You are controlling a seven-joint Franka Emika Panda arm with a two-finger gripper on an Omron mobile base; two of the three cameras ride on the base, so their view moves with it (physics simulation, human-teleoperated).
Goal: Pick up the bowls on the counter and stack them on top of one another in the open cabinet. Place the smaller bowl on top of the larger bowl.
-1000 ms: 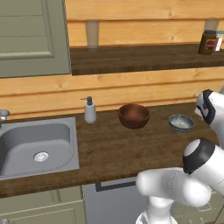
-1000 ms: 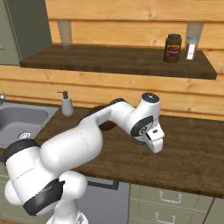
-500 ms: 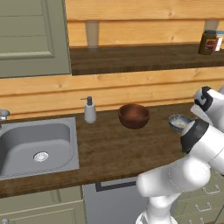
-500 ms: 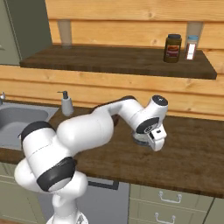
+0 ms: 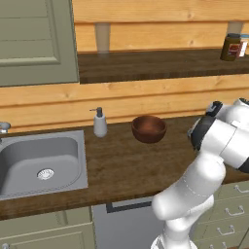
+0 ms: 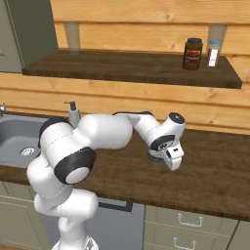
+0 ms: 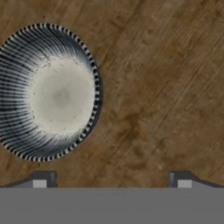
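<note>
The arm is bent low over the right end of the counter, hand pointing straight down, and from here it looks like it is lining up on the smaller bowl. In the hand view that ribbed grey bowl sits upright on the wood at about ten o'clock from the gripper, whose jaws are spread wide with nothing between them. I take the wide spread as readiness to straddle the rim; the bowl is off-centre, so the hand probably needs to shift toward it before descending.

In the right base view the gripper hangs just above the counter, and the wrist hides most of the bowl behind it.

The larger bowl stands upright on the counter, toward nine o'clock from the arm, with the soap dispenser and the sink further that way. The open cabinet is overhead at twelve o'clock, its shelf holding a dark jar at the right end. Neither bowl is up there yet. Since the brown one must go beneath, starting with the grey one seems an odd order.
</note>
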